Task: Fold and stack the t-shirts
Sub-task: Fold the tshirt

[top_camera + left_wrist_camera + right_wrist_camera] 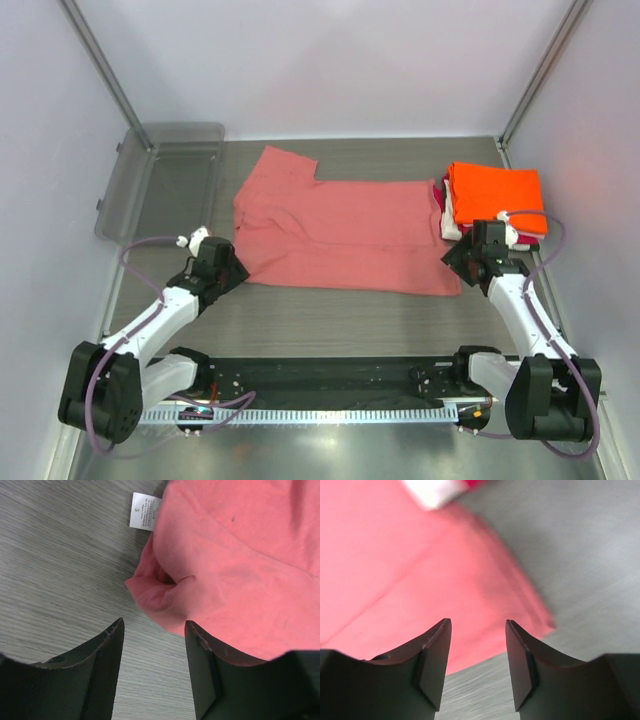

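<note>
As the soft salmon-pink cotton t-shirt [340, 235] lies flat, long axis left-right, my left gripper [154, 625] gapes empty at its near-left corner, my right gripper [478, 622], equally unclenched, seemingly over its near-right.

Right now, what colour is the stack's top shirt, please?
The top shirt is bright orange; top external view.

I have bare table [340, 320] all along the pink shirt's [340, 235] near edge to pass through. Left of the shirt stands the tray [165, 180]; the folded stack [497, 190] crowds its right end.
</note>
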Controlling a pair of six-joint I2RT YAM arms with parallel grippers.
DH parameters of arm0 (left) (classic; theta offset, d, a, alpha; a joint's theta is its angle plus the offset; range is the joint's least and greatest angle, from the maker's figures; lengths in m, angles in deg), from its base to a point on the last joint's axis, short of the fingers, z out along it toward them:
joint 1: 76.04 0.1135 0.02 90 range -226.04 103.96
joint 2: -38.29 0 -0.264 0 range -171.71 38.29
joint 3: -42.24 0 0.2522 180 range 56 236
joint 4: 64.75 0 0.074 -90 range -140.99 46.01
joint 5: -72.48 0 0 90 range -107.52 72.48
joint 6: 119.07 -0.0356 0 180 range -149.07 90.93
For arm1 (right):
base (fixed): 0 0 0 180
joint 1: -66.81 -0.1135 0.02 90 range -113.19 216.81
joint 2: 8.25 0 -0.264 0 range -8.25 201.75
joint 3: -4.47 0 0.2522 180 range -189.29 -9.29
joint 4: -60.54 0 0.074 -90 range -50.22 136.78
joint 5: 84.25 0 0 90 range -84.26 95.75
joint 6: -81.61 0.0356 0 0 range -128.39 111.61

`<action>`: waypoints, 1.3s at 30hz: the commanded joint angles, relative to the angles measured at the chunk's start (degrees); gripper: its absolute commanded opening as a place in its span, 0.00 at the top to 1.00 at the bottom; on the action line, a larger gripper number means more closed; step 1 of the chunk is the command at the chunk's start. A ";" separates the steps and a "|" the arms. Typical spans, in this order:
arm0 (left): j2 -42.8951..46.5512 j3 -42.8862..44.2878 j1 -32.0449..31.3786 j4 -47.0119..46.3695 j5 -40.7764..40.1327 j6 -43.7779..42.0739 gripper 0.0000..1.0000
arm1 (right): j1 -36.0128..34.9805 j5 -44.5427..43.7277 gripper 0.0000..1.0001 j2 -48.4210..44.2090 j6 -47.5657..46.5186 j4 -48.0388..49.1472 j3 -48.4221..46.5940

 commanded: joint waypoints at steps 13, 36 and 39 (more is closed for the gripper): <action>-5.78 -4.41 2.82 -11.83 -1.57 3.68 0.52 | -25.77 32.88 0.45 35.22 -6.13 32.25 -26.02; -1.31 -6.87 2.82 -7.62 0.01 7.80 1.00 | -34.57 45.98 0.46 74.61 2.31 38.25 -61.19; -0.07 -7.66 2.82 -7.00 1.50 8.95 1.00 | -35.19 46.24 0.47 76.81 2.57 37.02 -63.74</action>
